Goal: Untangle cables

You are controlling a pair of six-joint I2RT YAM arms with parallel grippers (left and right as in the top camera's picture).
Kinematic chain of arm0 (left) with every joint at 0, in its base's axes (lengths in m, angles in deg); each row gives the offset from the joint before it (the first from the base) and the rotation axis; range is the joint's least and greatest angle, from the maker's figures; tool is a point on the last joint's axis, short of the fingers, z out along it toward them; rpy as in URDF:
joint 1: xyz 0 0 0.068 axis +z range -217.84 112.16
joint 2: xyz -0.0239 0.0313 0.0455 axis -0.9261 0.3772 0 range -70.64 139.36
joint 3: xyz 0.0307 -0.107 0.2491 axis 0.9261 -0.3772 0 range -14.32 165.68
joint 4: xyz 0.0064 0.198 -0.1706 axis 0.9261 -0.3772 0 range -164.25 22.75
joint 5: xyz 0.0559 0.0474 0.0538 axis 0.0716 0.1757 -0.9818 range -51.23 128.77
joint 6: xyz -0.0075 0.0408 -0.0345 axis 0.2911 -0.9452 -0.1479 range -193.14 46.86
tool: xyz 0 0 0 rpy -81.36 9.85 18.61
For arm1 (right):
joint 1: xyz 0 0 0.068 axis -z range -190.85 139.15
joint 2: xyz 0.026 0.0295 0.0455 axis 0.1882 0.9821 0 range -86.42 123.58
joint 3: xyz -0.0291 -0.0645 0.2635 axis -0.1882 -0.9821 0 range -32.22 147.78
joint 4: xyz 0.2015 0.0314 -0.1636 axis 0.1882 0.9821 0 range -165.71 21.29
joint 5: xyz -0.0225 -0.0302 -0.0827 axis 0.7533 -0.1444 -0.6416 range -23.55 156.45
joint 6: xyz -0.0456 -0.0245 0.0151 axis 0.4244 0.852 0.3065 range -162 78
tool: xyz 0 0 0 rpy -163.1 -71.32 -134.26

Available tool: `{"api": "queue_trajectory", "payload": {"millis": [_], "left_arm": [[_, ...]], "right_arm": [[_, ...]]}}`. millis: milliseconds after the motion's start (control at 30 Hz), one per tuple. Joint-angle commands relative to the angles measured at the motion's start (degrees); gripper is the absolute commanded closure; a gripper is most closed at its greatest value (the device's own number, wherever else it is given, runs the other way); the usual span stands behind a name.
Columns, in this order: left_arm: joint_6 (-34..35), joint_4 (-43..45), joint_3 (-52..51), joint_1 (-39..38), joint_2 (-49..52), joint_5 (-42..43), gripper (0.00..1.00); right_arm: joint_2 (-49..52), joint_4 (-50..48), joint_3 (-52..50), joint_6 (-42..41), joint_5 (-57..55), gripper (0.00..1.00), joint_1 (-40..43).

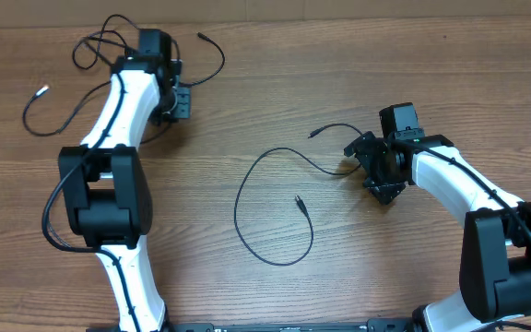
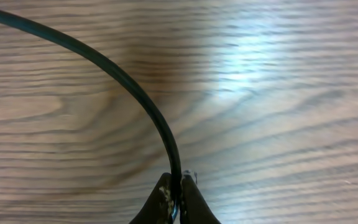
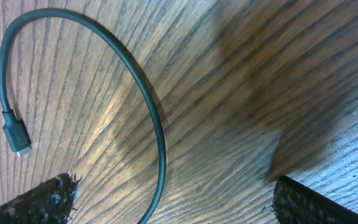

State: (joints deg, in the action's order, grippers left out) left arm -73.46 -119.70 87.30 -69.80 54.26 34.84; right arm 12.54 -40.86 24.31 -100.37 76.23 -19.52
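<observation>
Cables: two lie in a tangle [image 1: 100,39] at upper left of the overhead view, one ending in a silvery tip [image 1: 41,91]; the loose cable [image 1: 237,207] lies apart at centre in a wide loop.

Left claw [image 1: 181,103] sits just right of the tangle, fingers [image 2: 161,199] pinched tight on one cord [image 2: 135,93].

Right claw [image 1: 358,171] at centre right stands wide, gripping nothing; the loose cable [image 3: 157,124] runs between its fingers [image 3: 42,199]; plug [image 3: 17,137] rests on the table [image 3: 241,50].
</observation>
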Motion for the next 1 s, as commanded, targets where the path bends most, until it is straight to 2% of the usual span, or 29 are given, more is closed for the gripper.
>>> {"api": "queue_trajectory", "payload": {"millis": [0, 33, 200, 367, 533, 667, 800, 967], "left_arm": [[-1.46, -0.90, 1.05, -0.50, 0.46, -1.46, 0.96], [-1.42, -1.44, 1.03, -0.55, 0.46, -1.44, 0.93], [0.48, -4.76, 1.03, -0.42, 0.44, -1.62, 0.65], [8.63, -10.84, 5.01, 0.46, -0.72, -7.13, 0.65], [22.97, -17.92, 10.71, 2.91, -2.54, -13.35, 0.54], [34.07, -21.24, 10.75, 7.72, -2.93, -15.54, 0.28], [41.27, -24.90, 9.55, 14.32, -2.75, -15.54, 0.26], [41.44, -27.56, 7.93, 24.24, -2.75, -15.56, 0.24]], "right_arm": [[0.07, -0.31, -0.33, 0.35, -0.76, 0.00, -0.04], [0.09, -0.31, -0.33, 0.35, -0.76, 0.00, -0.04], [0.07, -0.33, -0.33, 0.35, -0.76, 0.00, -0.04], [0.07, -0.66, -0.33, 0.35, -0.76, 0.00, -0.04], [0.07, -0.74, -0.33, 0.35, -0.76, 0.00, -0.04], [0.09, -0.74, -0.33, 0.35, -0.76, 0.00, -0.04], [0.07, -0.74, -0.33, 0.35, -0.76, 0.00, -0.04], [0.07, -0.79, -0.33, 0.35, -0.76, 0.00, -0.04]]}}
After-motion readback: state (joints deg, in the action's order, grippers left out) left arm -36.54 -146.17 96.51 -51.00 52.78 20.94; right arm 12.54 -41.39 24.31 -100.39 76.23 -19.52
